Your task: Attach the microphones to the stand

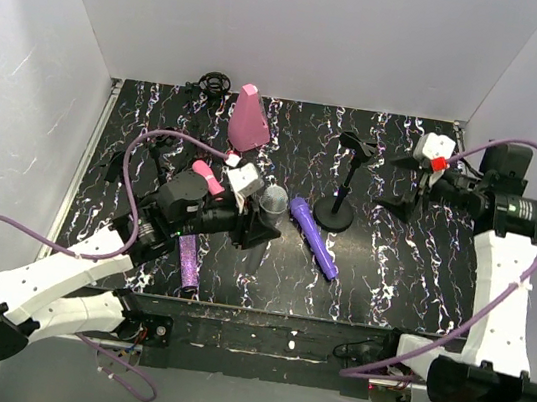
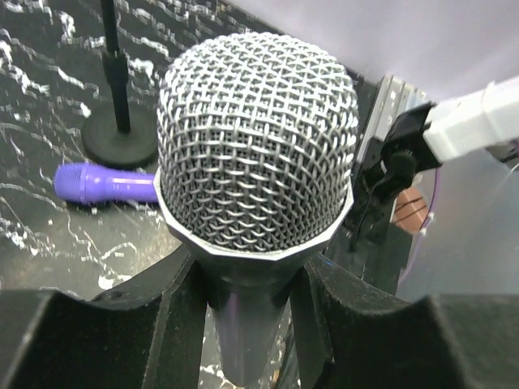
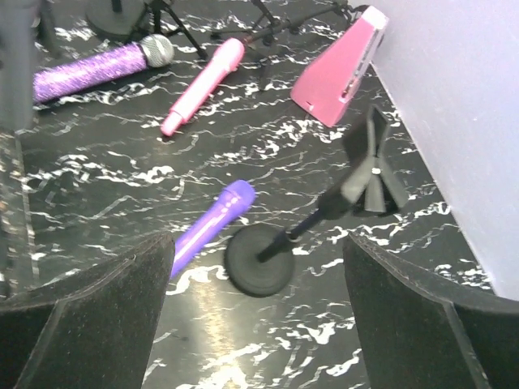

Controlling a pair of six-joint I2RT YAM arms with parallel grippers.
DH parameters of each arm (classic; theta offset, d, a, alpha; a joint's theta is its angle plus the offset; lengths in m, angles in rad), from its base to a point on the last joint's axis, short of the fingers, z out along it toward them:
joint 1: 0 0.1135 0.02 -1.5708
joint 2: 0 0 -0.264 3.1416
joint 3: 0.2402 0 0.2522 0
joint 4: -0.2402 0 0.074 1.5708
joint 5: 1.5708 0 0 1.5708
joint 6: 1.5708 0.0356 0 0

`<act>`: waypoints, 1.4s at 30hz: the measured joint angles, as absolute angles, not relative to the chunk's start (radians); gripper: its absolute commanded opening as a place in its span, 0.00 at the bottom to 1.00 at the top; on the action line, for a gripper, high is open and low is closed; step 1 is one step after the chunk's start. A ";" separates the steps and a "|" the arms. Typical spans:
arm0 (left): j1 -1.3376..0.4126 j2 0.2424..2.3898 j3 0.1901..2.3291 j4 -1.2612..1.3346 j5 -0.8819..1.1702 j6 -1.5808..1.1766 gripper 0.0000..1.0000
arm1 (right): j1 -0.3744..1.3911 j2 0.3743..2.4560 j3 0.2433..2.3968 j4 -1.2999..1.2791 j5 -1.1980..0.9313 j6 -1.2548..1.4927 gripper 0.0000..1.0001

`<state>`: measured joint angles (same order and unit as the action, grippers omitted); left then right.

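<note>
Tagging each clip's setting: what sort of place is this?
Probably a lab test booth, not a stage: plain white walls box in a black marbled table, a violet mic and small stand sit as props, and the left claw holds a grey mic.

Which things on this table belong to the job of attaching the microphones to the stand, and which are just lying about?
Job: silver-grey microphone, pink microphone, violet microphone, glittery purple microphone, stand.
Lying about: pink cone block, black tangle at the back edge.
</note>
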<state>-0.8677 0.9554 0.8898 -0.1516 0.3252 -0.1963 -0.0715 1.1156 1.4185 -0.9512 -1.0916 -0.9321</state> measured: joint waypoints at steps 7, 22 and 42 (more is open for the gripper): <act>-0.868 0.958 0.823 -0.155 0.334 -0.183 0.00 | -0.071 1.261 1.444 -0.803 -1.085 -0.897 0.95; -0.868 0.945 0.806 -0.101 0.338 -0.197 0.00 | 0.002 1.459 1.590 -0.678 -1.056 -0.720 0.94; -0.868 0.944 0.804 -0.078 0.339 -0.213 0.00 | 0.070 1.642 1.711 -0.970 -1.058 -0.943 0.74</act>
